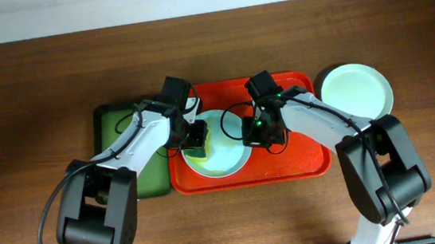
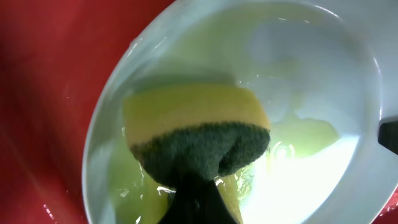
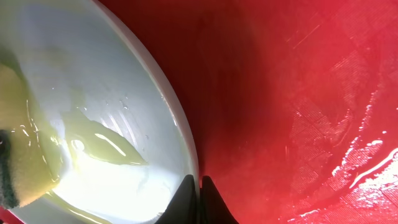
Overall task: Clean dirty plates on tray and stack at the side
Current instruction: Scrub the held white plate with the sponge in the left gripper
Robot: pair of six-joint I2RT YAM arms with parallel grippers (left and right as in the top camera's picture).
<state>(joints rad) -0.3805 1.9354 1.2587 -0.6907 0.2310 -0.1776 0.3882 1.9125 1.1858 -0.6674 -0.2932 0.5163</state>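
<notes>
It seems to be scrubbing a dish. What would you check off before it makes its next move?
1. Hold on the sponge: ok, the left gripper is shut on it.
2. Sponge touching the plate: ok.
3. Plate steadied: ok, the right gripper pinches its rim.
4. Plate clean: not ok, a yellowish film covers part of it.
5. Plate inside the red tray: ok.
6. How many plates lie under the side plate: cannot tell.

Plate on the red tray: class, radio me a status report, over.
Left gripper shut on sponge, sponge in plate. Right gripper shut on plate rim. Yellow-green film across plate, on red tray. Nothing blocking.
</notes>
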